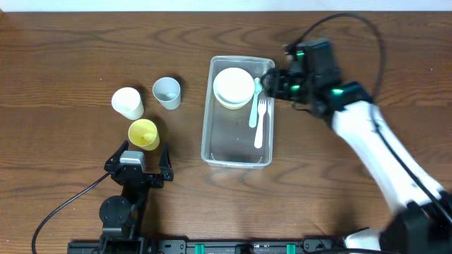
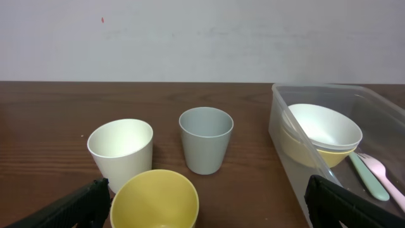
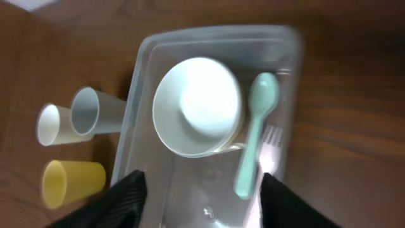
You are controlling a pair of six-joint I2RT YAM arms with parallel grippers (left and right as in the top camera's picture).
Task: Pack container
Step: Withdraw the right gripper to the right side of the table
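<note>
Overhead: the container [image 1: 206, 127] sits mid-worktop [image 1: 70, 56], bowls [image 1: 234, 86] and cutlery [image 1: 259, 125] inside. Right gripper [image 1: 265, 83], parted and empty, hangs over its corner and could snag the rim. Left gripper [image 1: 141, 156], wide, might topple the yellow cup [image 1: 143, 132].

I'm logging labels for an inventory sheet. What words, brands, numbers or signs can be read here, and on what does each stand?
None can be read: no text shows on the container, bowls, spoon, fork, white cup, grey cup or yellow cup.
</note>
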